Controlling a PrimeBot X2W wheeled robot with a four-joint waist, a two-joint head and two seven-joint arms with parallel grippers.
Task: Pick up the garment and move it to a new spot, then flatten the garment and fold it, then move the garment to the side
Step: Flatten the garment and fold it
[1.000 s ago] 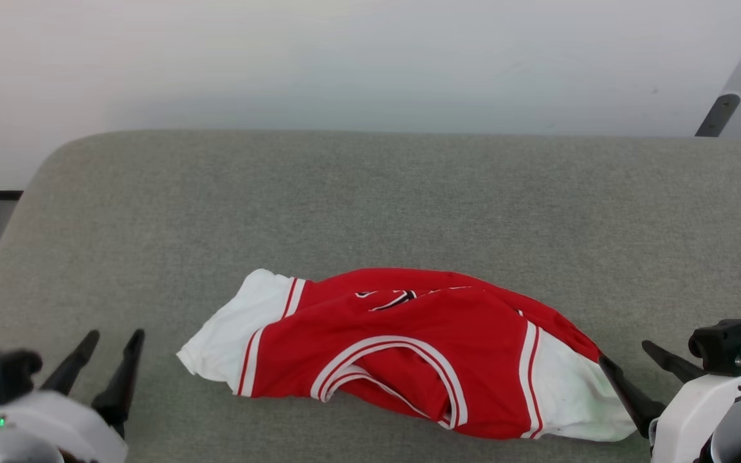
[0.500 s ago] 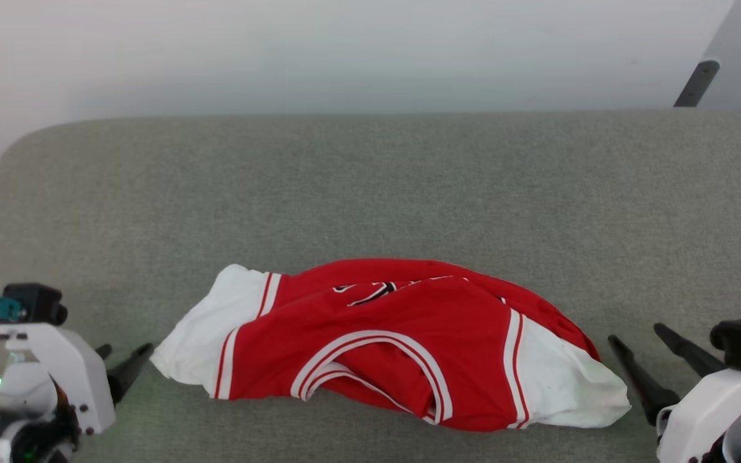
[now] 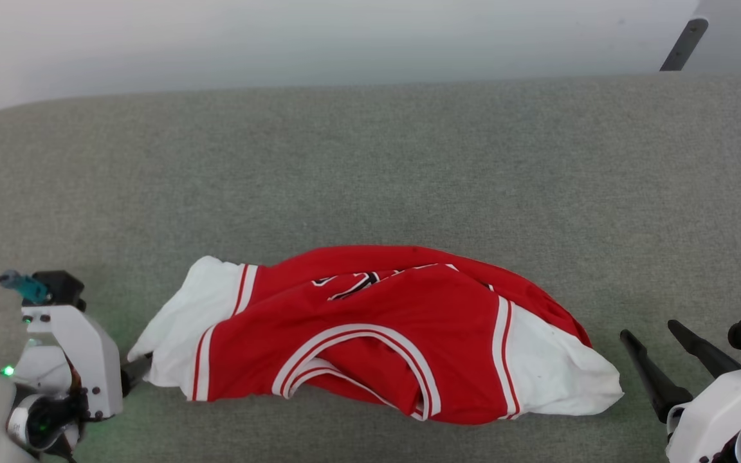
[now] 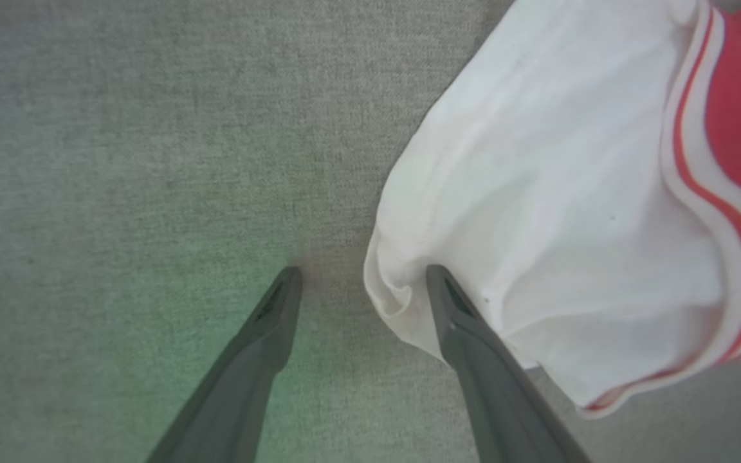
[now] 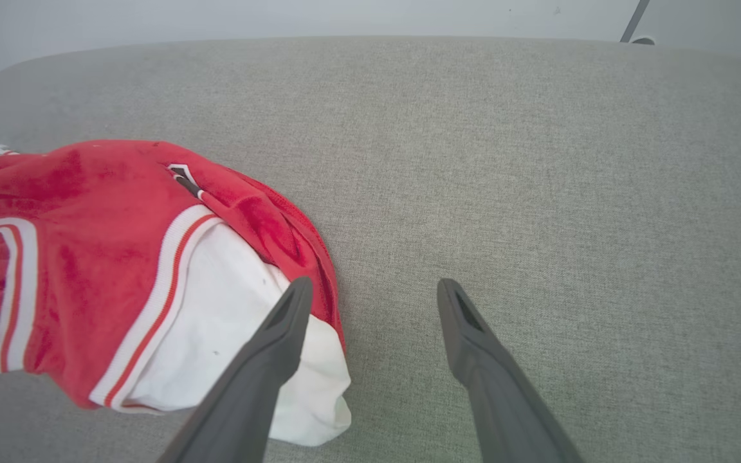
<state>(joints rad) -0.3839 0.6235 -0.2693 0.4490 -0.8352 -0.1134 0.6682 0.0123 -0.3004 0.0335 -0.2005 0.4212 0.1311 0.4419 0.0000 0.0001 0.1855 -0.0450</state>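
Judging from the layout, working on the first step: getting hold of the garment [image 3: 370, 334] for the lift to a new spot. Finding it bunched into a long hump near the front of the grey cushion [image 3: 370, 161], lying crosswise with a white sleeve at each end.

Holding the left gripper [image 4: 361, 278] wide open at the left sleeve [image 4: 538, 193], with the sleeve's rolled edge between the two fingers [image 4: 467, 334] and one finger laid across the white cloth; gripping nothing yet. Holding the right gripper [image 3: 648, 329] spread open too, empty, just beside the tip of the right sleeve [image 3: 557, 373] and apart from it in the head view.

Calling next, most likely, for closing the left jaws on that sleeve edge. Calling also for nudging the right gripper inward to take the other sleeve before any lift, and for pinching low against the cushion to avoid a slip.

Noting soft, matte red knit, limp and deeply creased. Noting plain white sleeves bordered by white-red striped trim, and a curved striped collar band [image 3: 357, 337] looping across the front. Noting black lettering [image 3: 351, 286] outlined in white, mostly swallowed by a fold and unreadable. Noting a coarse woven weave on the cushion, firm-looking, rounded at its far-left corner, with a pale wall [image 3: 280, 38] behind.
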